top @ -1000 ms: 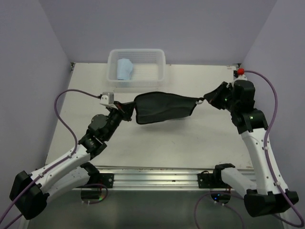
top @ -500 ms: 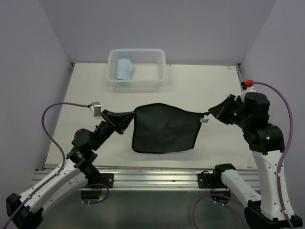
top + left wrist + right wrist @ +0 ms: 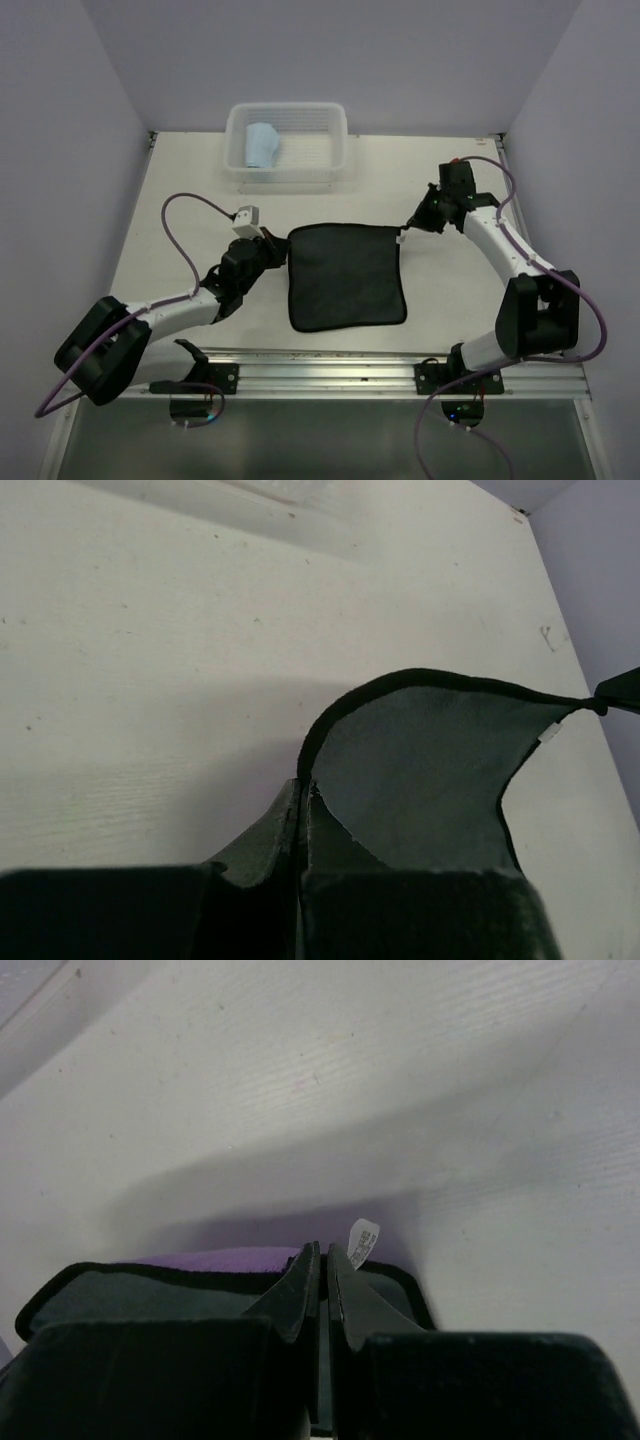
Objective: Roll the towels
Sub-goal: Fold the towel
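The dark grey towel hangs stretched between the grippers over mid-table, a soft, near-square sheet with a black hem. Its purple underside peeks out in the right wrist view. The left gripper pinches the towel's 10 o'clock corner. The right gripper pinches the 2 o'clock corner beside a white label. Both jaws are clamped on cloth. The light blue towel, loosely rolled, sits in the ribbed translucent basket toward 11 o'clock.

Matt dark cloth towel, soft light blue towel, translucent plastic basket, matt white table

White table bears basket below held dark towel.
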Robot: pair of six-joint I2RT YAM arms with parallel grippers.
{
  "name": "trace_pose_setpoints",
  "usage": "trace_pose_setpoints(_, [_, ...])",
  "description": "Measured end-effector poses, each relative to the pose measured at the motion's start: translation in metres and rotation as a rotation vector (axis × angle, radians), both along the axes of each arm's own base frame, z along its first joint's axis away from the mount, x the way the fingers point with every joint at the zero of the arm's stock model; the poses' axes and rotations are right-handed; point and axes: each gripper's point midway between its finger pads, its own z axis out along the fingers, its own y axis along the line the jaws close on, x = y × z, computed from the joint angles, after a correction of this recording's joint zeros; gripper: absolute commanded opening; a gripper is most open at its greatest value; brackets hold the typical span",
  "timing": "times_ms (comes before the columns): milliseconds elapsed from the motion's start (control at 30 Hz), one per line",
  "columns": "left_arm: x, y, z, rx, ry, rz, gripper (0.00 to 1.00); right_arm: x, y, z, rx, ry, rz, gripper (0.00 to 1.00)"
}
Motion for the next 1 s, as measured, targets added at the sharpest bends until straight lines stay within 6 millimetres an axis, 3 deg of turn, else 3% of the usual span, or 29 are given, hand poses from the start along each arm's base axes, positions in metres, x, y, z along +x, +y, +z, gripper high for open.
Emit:
trace_pose_setpoints(100, [0.014, 0.002, -0.004, 0.026, -0.028, 0.017, 0.0, 0.015, 0.001, -0.002, -0.004, -0.022, 0.003, 0.0])
trace_pose_setpoints(333, [0.02, 0.001, 0.018, 0.012, -0.171, -0.002, 0.0, 0.028, 0.001, 0.007, -0.022, -0.104, 0.038, 0.0])
trace_pose_setpoints(733, [-0.017, 0.011, -0.022, 0.045, -0.154, -0.09, 0.0, -0.026, -0.007, -0.036, -0.051, -0.025, 0.067, 0.0])
trace_pose_setpoints(1000, [-0.031, 0.01, -0.017, 0.044, -0.196, -0.141, 0.0, -0.041, -0.009, -0.044, -0.056, -0.009, 0.067, 0.0])
